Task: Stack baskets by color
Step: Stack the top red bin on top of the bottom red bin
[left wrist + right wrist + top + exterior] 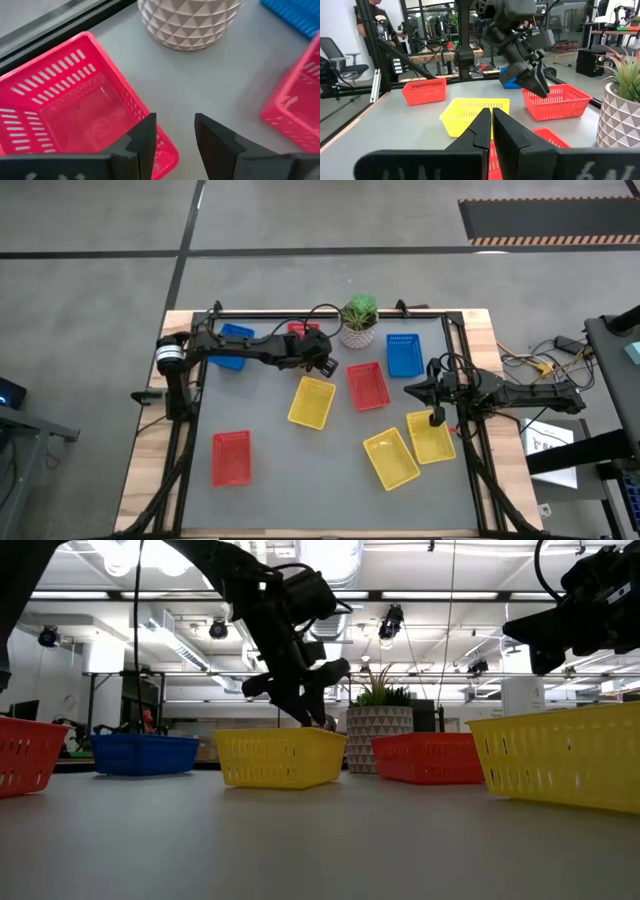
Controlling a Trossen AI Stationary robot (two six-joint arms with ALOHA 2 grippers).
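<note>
A pick of a red basket is judged to be in hand: the left pincer (175,137), fingers apart and holding nothing, is hung just over the near rim of the red basket (75,105) at the bench's far edge, beside the white pot (187,22). Next, one finger would need lowering inside that wall and the other outside, though whether metal already touches plastic cannot be told. Little room is left by the pot and bench frame behind, while clear bench (300,470) lies toward the other red (367,385), yellow (311,402) and blue (404,354) baskets; the right pincer (436,418), fingers together, waits above a yellow basket (430,438).
</note>
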